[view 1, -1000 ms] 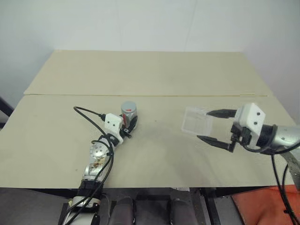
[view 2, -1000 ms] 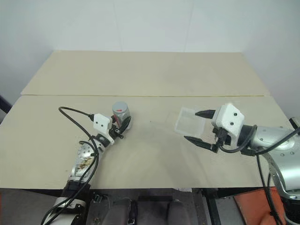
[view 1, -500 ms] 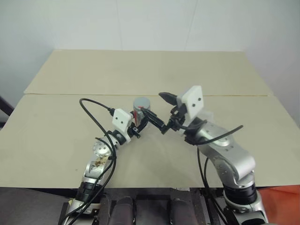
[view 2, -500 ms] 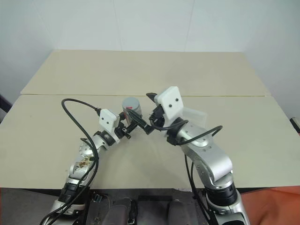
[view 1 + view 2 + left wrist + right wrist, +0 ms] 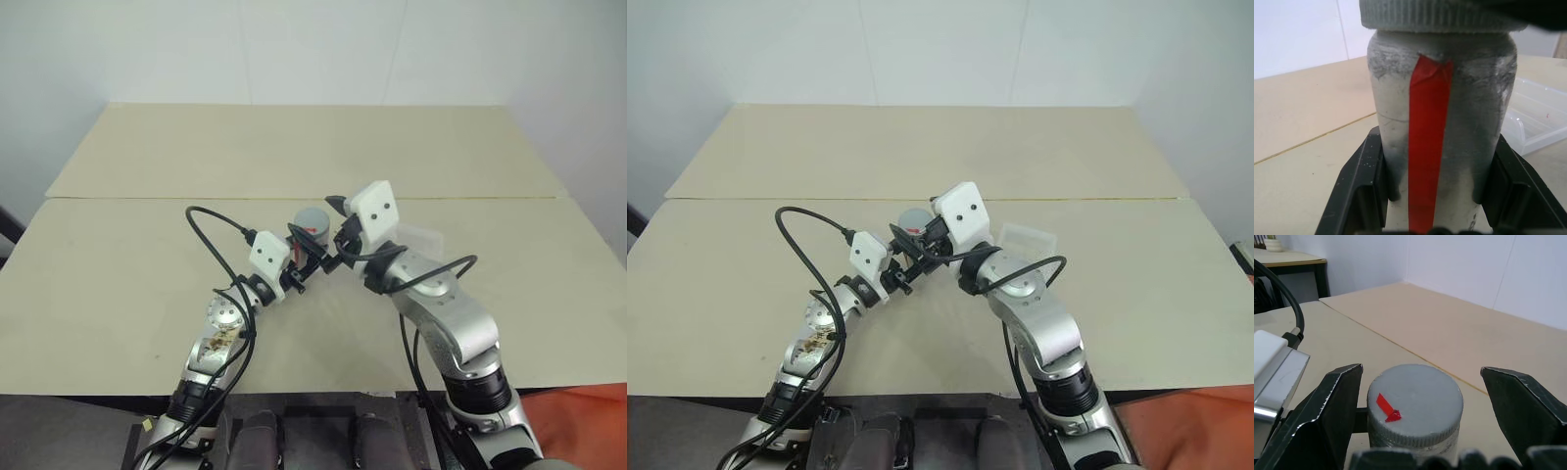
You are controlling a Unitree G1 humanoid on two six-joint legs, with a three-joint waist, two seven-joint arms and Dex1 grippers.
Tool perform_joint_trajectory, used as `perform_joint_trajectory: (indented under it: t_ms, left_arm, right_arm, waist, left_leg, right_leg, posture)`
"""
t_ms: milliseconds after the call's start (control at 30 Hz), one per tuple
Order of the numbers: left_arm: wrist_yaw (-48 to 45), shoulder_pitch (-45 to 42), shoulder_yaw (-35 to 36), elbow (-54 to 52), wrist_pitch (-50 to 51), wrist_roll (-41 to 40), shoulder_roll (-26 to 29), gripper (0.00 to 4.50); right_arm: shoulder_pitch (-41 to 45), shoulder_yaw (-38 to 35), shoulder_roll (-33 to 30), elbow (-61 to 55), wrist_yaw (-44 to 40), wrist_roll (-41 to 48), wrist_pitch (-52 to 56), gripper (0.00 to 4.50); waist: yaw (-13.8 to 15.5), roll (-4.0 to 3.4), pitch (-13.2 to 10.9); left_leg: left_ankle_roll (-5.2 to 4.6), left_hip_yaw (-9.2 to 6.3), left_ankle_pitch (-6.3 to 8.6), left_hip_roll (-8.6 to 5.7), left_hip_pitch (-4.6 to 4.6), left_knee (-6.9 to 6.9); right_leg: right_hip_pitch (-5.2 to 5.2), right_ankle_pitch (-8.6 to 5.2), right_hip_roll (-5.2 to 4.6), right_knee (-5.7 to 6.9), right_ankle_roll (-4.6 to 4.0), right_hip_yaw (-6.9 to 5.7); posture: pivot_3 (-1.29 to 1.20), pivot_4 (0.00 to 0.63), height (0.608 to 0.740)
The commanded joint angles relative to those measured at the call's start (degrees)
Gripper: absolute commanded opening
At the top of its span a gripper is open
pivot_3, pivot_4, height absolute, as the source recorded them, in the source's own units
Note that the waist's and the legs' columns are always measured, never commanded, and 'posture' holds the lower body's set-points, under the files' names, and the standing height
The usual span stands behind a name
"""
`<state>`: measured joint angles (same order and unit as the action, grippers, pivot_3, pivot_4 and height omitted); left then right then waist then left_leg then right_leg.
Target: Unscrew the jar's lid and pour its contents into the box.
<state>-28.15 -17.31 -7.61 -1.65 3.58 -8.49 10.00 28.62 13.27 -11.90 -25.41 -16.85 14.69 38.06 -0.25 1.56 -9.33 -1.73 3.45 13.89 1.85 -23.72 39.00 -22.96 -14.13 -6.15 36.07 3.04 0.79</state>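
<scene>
Left tool (image 5: 1432, 196) clamps the jar (image 5: 1437, 142) (right tool (image 5: 1420, 406) gapes around the lid (image 5: 1415, 404)).

The jar (image 5: 310, 227) stands near the middle of the table (image 5: 147, 284), lid (image 5: 1415, 404) on top, between the two end effectors. The box (image 5: 423, 238) lies to its right.

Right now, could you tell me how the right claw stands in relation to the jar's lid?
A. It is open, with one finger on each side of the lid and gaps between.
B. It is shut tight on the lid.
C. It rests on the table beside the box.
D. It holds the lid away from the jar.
A: the right claw is open, its fingers flanking the lid with gaps, the lid on the jar.
</scene>
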Motion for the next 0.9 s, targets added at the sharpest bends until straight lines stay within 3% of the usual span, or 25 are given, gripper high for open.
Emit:
perform_joint_trajectory:
  t_ms: [33, 267, 367, 500, 767, 900]
  left_arm:
    - [0.2, -1.1, 0.5, -2.4, -1.8, 0.0, -0.1, 2.05]
    - [0.4, -1.1, 0.2, -2.4, -2.0, 0.3, -0.4, 2.05]
    - [0.5, -1.0, 0.1, -2.4, -2.1, 0.4, -0.4, 2.05]
    - [0.5, -1.1, 0.4, -2.3, -2.1, 0.2, -0.4, 2.05]
    - [-0.3, -1.1, 0.6, -2.1, -2.3, -0.1, 0.4, 2.05]
    - [-1.8, -0.7, 0.8, -2.3, -2.8, -1.0, 1.2, 2.05]
  right_arm:
    - [1.0, -0.1, 0.3, -0.8, -0.8, -0.7, -2.1, 4.50]
    - [0.8, -0.5, 1.1, -0.1, -1.0, -1.4, -2.1, 4.50]
    - [0.8, -0.6, 1.0, 0.2, -1.5, -1.6, -2.1, 3.94]
    - [0.7, -0.8, 1.2, 0.2, -1.7, -1.7, -2.1, 2.79]
    - [0.8, -0.5, 1.0, 0.5, -2.0, -2.8, -2.5, 2.79]
    - [1.1, -1.4, -1.2, 1.0, -6.2, -1.4, -3.7, 2.79]
  waist:
    - [0.0, 0.00, 0.0]
    - [-0.1, 0.00, 0.0]
    - [-0.1, 0.00, 0.0]
    - [-0.1, 0.00, 0.0]
    - [-0.2, 0.00, 0.0]
    - [-0.2, 0.00, 0.0]
  left_leg:
    - [0.01, 0.00, -0.01, 0.00, -0.05, 0.00]
    - [0.03, 0.01, -0.02, 0.00, -0.09, 0.00]
    - [0.03, 0.00, -0.02, 0.00, -0.09, 0.00]
    - [0.03, 0.00, -0.02, 0.00, -0.09, 0.00]
    - [0.03, 0.00, -0.02, 0.00, -0.10, 0.00]
    - [0.03, 0.00, -0.02, 0.00, -0.10, 0.00]
  right_leg:
    - [-0.07, 0.00, 0.00, 0.02, 0.00, 0.01]
    - [-0.11, 0.00, 0.00, 0.03, -0.01, 0.01]
    - [-0.12, 0.00, 0.00, 0.03, 0.00, 0.01]
    - [-0.12, 0.00, 0.00, 0.03, 0.00, 0.01]
    - [-0.12, 0.00, 0.00, 0.03, -0.01, 0.01]
    - [-0.13, 0.00, 0.00, 0.03, -0.01, 0.01]
  posture:
    - [0.00, 0.150, 0.740]
    - [0.00, 0.150, 0.740]
    - [0.00, 0.150, 0.740]
    - [0.00, 0.150, 0.740]
    - [0.00, 0.150, 0.740]
    - [0.00, 0.150, 0.740]
